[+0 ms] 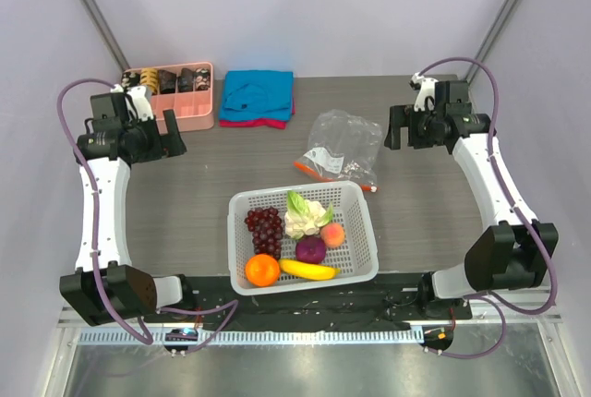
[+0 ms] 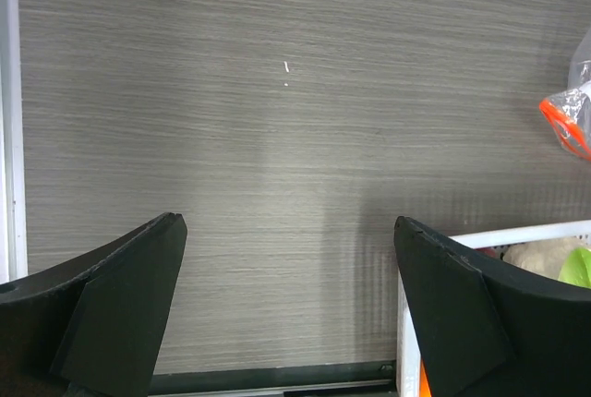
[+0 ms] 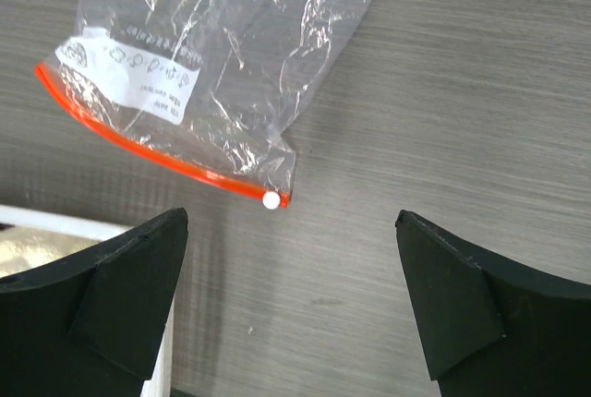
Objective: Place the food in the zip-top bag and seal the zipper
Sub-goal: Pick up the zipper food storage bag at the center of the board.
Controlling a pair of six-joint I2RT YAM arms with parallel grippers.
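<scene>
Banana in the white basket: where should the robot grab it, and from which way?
Probably from straight above, since the basket walls block the sides. The banana lies flat along the near wall, so the right tool should close across its thin width. Its right half looks best: the purple onion crowds the middle and the orange sits by the left end.

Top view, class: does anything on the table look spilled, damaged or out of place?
Nothing stands out. The food sits together inside the white basket, and the zip-top bag lies just beyond it, crinkled but with nothing spilled around it.
</scene>
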